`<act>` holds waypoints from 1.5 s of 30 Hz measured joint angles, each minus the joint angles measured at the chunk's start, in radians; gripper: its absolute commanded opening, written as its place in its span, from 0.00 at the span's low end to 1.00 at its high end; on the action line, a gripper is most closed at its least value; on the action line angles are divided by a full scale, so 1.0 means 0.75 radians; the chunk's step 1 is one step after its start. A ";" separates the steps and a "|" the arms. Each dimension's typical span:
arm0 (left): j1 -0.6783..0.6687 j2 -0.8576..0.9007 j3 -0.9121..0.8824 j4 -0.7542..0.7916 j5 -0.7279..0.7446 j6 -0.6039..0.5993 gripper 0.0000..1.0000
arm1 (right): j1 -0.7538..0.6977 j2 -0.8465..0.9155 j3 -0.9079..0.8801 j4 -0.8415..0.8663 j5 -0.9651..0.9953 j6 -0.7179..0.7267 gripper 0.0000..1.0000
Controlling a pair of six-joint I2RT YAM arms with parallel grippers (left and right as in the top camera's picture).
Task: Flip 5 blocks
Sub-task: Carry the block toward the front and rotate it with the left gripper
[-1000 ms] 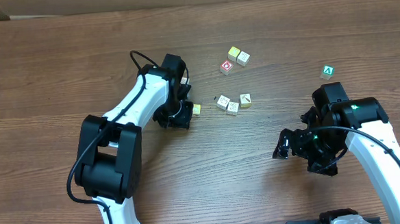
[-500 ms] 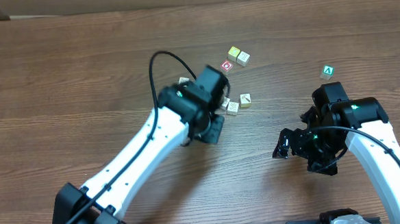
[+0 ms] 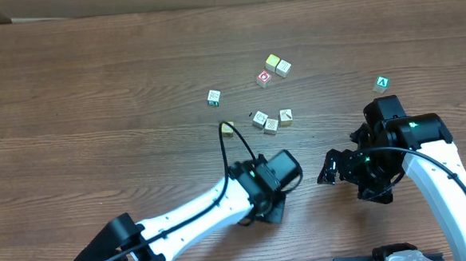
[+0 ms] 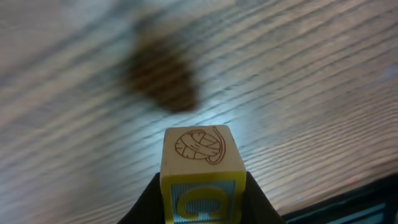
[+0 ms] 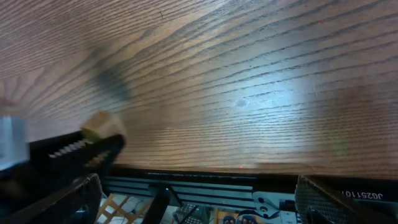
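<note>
Starting with the overhead view: the left arm [image 3: 189, 217] reaches in from the lower left, and the left gripper [image 3: 271, 194] sits over the wooden table [image 3: 95, 90] in the middle foreground. Its jaws are hidden beneath the wrist in this view, so the grip cannot be read here. Loose blocks lie beyond it. A teal-marked block [image 3: 214, 98] stands alone, and a yellowish block [image 3: 228, 129] lies nearer, just to its right. Right of that is a cluster of three [image 3: 271, 125] set close together, and farther back a pair [image 3: 272, 62] that touch. A red-marked cube [image 3: 264, 78] lies just beside the pair. A green "A" cube [image 3: 382, 83] lies well apart at the right. The right gripper [image 3: 329, 169] points left from the right side of the table, apart from every block.

Left wrist view: the left gripper is clamped on a held block [image 4: 202, 168], with a dark finger [image 4: 146, 202] against each side. The block is upright. Its top face is cream with a line drawing of a yarn ball, and the side facing the camera is blue with a yellow letter. It is clear of the table, with a blurred dark shadow on the wood beyond.

Right wrist view: the right gripper's jaws stand wide apart with nothing between them. Wood grain and the table's edge show past the left gripper's toothed finger [image 5: 68, 152] and held block.
</note>
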 measured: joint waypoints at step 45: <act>0.062 0.000 -0.085 0.175 0.001 -0.094 0.19 | 0.000 0.000 0.000 -0.013 -0.001 0.001 1.00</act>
